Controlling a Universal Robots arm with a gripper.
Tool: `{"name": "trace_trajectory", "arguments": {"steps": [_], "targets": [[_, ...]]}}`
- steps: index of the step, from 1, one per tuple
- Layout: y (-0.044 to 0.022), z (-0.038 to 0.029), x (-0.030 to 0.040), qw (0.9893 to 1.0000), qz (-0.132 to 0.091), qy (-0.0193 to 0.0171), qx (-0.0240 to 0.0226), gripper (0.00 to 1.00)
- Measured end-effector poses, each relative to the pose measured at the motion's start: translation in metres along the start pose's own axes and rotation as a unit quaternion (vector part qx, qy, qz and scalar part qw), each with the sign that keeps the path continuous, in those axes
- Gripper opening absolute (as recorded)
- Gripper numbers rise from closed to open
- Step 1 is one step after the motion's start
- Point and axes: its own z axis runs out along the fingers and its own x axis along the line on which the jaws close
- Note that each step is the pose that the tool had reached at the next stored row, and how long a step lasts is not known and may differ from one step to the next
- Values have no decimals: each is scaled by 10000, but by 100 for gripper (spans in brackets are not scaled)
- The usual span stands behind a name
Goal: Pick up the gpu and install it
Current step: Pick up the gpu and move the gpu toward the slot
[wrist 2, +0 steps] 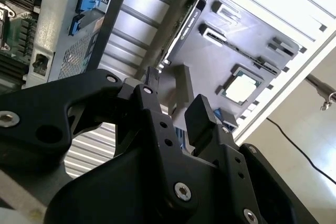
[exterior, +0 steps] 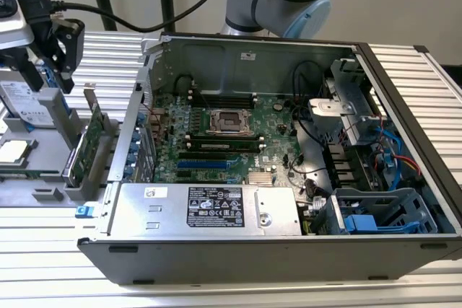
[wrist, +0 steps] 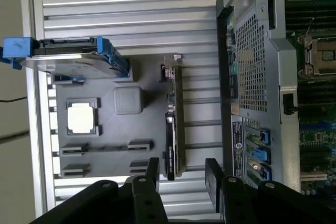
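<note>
I can read no print. In the exterior view, a black label (exterior: 215, 207) sits on the power supply cover (exterior: 278, 214), with a white sticker (exterior: 155, 192) at its 9 o'clock. The hard drive (exterior: 32, 113) carries a white label (exterior: 16, 96). In the second wrist view, the lettering on the graphics card (wrist 2: 184, 24) edge is illegible.

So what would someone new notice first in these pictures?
The open computer case dominates the exterior view, its green motherboard exposed. At the exterior view's left, the gpu stands on edge in a grey tray outside the case. In the first wrist view the open gripper hangs above that gpu, not touching it.
</note>
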Motion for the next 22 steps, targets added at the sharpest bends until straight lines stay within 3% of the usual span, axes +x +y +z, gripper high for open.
{"name": "trace_trajectory", "arguments": {"steps": [22], "targets": [[-12, 209, -7, 10000, 1, 27, 2, 100]]}}
